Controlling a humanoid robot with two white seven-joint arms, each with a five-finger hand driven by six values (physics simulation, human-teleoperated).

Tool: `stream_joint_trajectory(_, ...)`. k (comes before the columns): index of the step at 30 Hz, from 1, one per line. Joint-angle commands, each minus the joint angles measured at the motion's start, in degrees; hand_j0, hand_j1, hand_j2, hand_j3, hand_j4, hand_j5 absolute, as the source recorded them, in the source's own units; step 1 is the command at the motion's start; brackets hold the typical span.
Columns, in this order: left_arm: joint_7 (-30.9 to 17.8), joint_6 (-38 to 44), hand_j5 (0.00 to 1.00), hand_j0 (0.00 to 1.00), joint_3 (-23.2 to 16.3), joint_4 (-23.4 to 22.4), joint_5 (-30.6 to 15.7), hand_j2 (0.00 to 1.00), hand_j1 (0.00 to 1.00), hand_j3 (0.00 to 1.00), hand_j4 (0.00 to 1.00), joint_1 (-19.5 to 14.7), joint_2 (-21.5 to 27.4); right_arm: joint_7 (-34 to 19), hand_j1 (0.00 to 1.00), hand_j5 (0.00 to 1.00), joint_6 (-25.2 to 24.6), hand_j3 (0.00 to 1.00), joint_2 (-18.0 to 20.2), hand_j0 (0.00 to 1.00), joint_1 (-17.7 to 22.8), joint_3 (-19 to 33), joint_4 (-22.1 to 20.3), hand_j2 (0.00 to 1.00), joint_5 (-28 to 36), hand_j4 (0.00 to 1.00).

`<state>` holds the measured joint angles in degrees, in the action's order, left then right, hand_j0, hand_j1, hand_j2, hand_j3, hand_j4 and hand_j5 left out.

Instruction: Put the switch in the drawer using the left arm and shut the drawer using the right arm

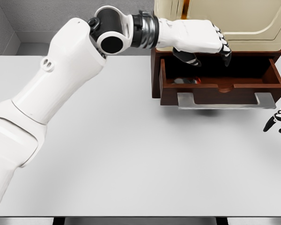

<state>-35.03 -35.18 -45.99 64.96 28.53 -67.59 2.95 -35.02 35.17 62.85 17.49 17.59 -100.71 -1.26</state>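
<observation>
Judging by the drawer (220,86), the switch (185,81) looks dropped inside already; the left hand (201,40) is held above with fingers apart, empty. Closing is left for the right hand (278,121), whose grip cannot be told.

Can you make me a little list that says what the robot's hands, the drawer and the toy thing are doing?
left hand: above the open drawer, fingers relaxed, holding nothing
right hand: only fingertips show at the right edge
drawer: pulled out, open
switch: small item lying inside the drawer, left part
table: white, drawer unit stands at its back
</observation>
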Motion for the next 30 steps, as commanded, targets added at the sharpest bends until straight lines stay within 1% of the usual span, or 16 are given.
stream_joint_trajectory(1,0.03,0.18,0.69,0.69,-1.21,-0.01,-0.23,0.69,0.69,0.69,0.69,0.0,-1.11,0.02,0.55,0.55,-0.17,0.55,0.08,0.55,0.0,-0.1,-0.02,0.55,0.38,0.55)
stream_joint_trajectory(5,0.03,0.18,0.7,0.7,-1.65,0.61,-0.49,0.7,0.7,0.7,0.7,-0.09,-1.55,0.02,0.54,0.54,-0.17,0.54,-0.01,0.54,0.0,-0.1,-0.02,0.54,0.38,0.54)
stream_joint_trajectory(6,0.03,0.18,0.73,0.73,-1.56,1.05,-0.84,0.73,0.73,0.73,0.73,-0.17,-1.46,0.02,0.54,0.54,-0.17,0.54,-0.01,0.54,0.0,-0.1,-0.02,0.54,0.38,0.54)
stream_joint_trajectory(9,0.03,0.18,0.87,0.87,-1.12,1.93,-6.55,0.87,0.87,0.87,0.87,-0.79,-0.84,0.02,0.54,0.54,-0.17,0.54,-0.01,0.54,0.0,-0.19,-0.02,0.54,0.38,0.54)
stream_joint_trajectory(11,0.03,0.18,0.91,0.91,-1.03,3.15,-8.92,0.91,0.91,0.91,0.91,-1.4,-0.58,0.02,0.54,0.54,-0.17,0.54,-0.01,0.54,0.0,-0.28,-0.02,0.54,0.38,0.54)
stream_joint_trajectory(13,0.03,0.18,0.94,0.94,-1.03,8.86,-13.67,0.94,0.94,0.94,0.94,-1.41,1.7,0.02,0.54,0.54,-0.17,0.54,-0.01,0.54,0.0,-0.28,-0.02,0.54,0.38,0.54)
stream_joint_trajectory(14,0.03,0.18,0.94,0.94,-1.03,15.01,-17.01,0.94,0.94,0.94,0.94,-1.23,5.04,0.02,0.54,0.54,-0.17,0.54,-0.01,0.54,-0.09,-0.28,-0.02,0.54,0.38,0.54)
stream_joint_trajectory(15,0.03,0.18,0.95,0.95,-1.03,18.97,-19.82,0.95,0.95,0.95,0.95,-1.14,7.32,0.02,0.54,0.54,-0.17,0.54,-0.01,0.54,0.0,-0.28,-0.02,0.54,0.38,0.54)
stream_joint_trajectory(17,0.03,0.18,0.97,0.97,-0.86,27.76,-27.2,0.97,0.97,0.97,0.97,-1.14,16.37,0.02,0.54,0.54,-0.17,0.54,-0.1,0.54,-0.17,-0.45,-0.02,0.54,0.38,0.54)
stream_joint_trajectory(18,0.03,0.18,1.0,1.0,-0.86,30.58,-30.28,1.0,1.0,1.0,1.0,-1.14,22.17,0.02,0.54,0.54,-0.17,0.54,-0.01,0.54,-0.35,-0.45,-0.02,0.54,0.38,0.54)
stream_joint_trajectory(20,0.03,0.18,1.0,1.0,-0.86,31.55,-31.16,1.0,1.0,1.0,1.0,-1.23,32.02,0.02,0.54,0.54,-0.17,0.54,-0.01,0.54,-1.14,-1.77,-0.02,0.54,0.38,0.54)
stream_joint_trajectory(23,6.29,0.18,1.0,1.0,-0.86,31.46,-31.6,1.0,1.0,1.0,1.0,0.53,48.9,0.02,0.54,0.54,-0.17,0.54,-0.01,0.54,-2.46,-2.47,-0.02,0.54,0.38,0.54)
stream_joint_trajectory(25,5.77,0.18,1.0,1.0,-0.95,29.88,-31.25,1.0,1.0,1.0,1.0,3.59,53.55,0.02,0.54,0.54,-0.17,0.54,-0.01,0.54,-2.46,-2.47,-0.02,0.54,0.38,0.54)
stream_joint_trajectory(26,5.24,0.18,1.0,1.0,-0.95,29.53,-30.99,1.0,1.0,1.0,1.0,7.37,55.58,0.02,0.55,0.55,-0.17,0.55,-0.01,0.55,-2.46,-2.47,0.07,0.55,0.38,0.55)
stream_joint_trajectory(28,4.18,0.18,1.0,1.0,-1.39,27.33,-30.64,1.0,1.0,1.0,1.0,11.51,55.85,0.02,0.55,0.55,-0.17,0.55,0.08,0.55,-2.64,-2.56,0.07,0.55,0.38,0.55)
stream_joint_trajectory(30,4.01,0.18,1.0,1.0,-1.3,26.97,-30.37,1.0,1.0,1.0,1.0,12.57,55.5,0.02,0.55,0.55,-0.17,0.55,0.08,0.55,-2.99,-2.47,0.07,0.55,0.38,0.55)
